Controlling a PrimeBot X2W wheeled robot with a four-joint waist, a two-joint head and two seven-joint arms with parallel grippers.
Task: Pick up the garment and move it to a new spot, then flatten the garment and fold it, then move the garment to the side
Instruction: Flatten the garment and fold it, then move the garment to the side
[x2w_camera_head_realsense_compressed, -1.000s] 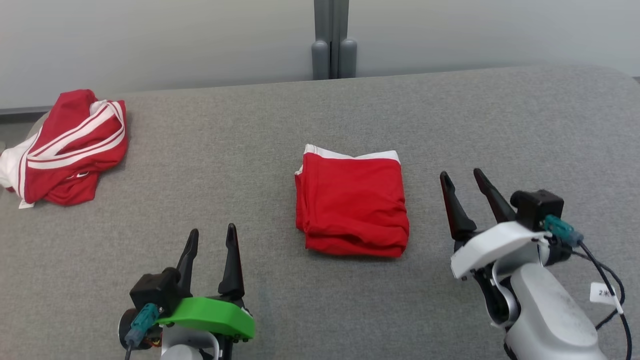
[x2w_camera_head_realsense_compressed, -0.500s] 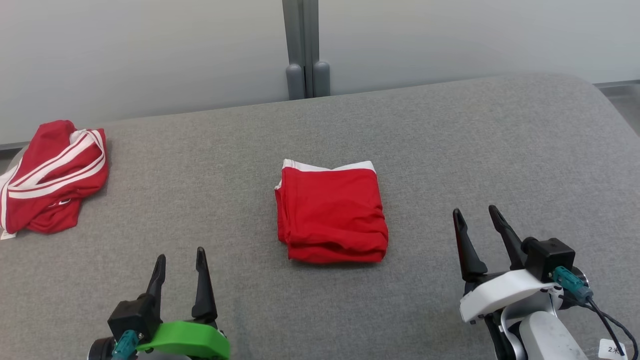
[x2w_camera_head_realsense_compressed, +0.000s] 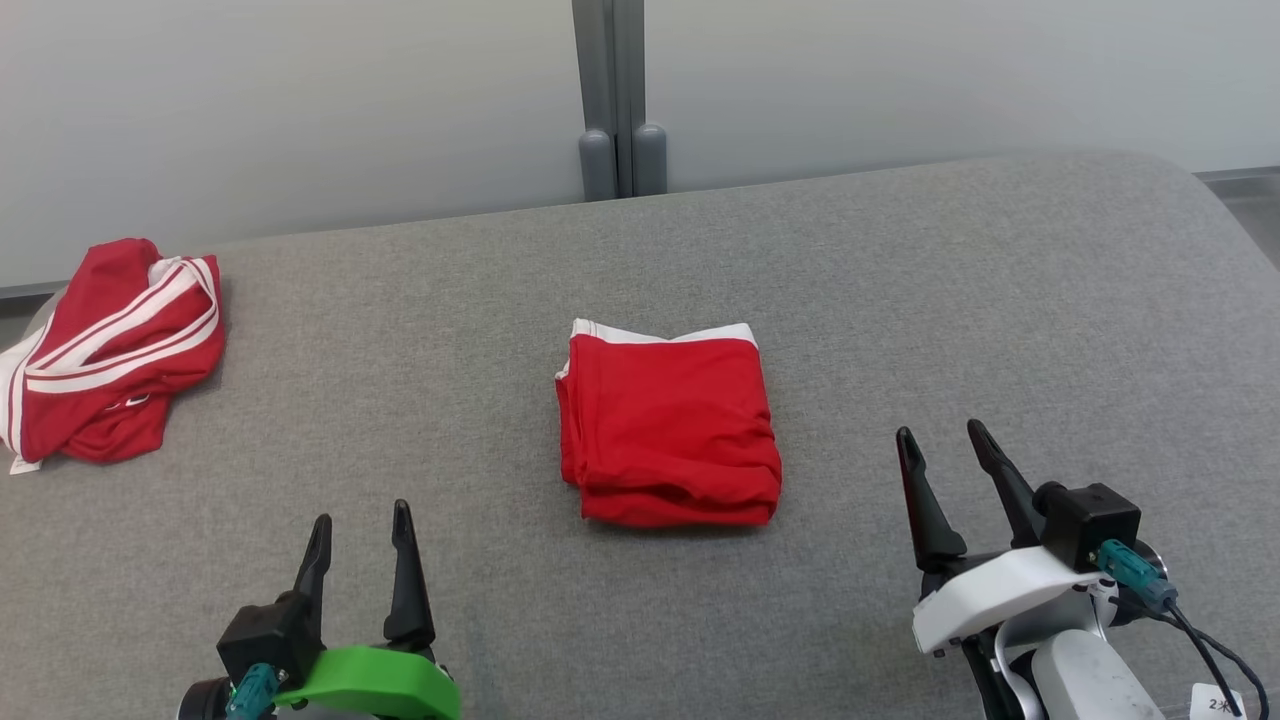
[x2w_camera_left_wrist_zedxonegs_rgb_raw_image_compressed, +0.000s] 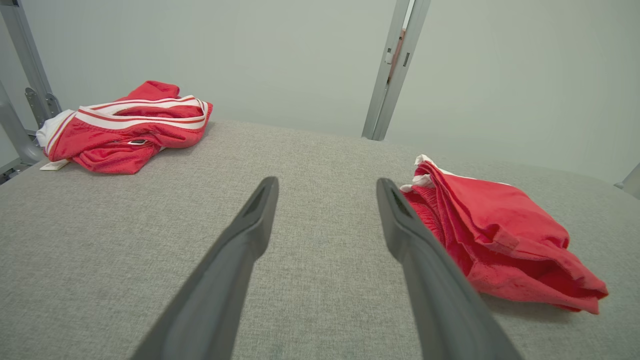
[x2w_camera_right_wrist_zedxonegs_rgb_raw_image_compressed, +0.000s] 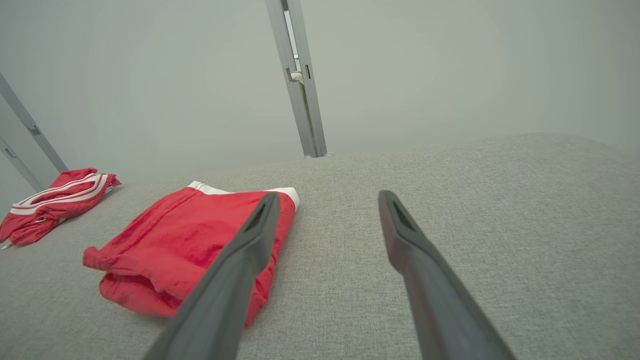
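1. The big grey table (x2w_camera_head_realsense_compressed: 950, 280) is stretching across the whole head view, and its right side is lying bare
2. The folded red garment (x2w_camera_head_realsense_compressed: 668, 430) is lying in the middle of the table as a neat square with a white band along its far edge, and nothing is touching it
3. A second red garment (x2w_camera_head_realsense_compressed: 110, 350) with white stripes is sitting in a crumpled heap near the far left edge, well apart from the folded one
4. The right gripper (x2w_camera_head_realsense_compressed: 940, 432) is hovering near the right edge of the folded red garment, with its two dark fingers spread apart and pinching nothing
5. The left gripper (x2w_camera_head_realsense_compressed: 360, 512) is hovering lower down on the other side, a bit farther from the cloth, with its fingers spread apart and empty too
6. The folding is looking done, so I am guessing the step in hand is the last one — moving the garment to the side
7. For that, the two grippers are going to need to come in low at both edges, pinch all the layers together and lift at the same time — or the neat fold may be falling open
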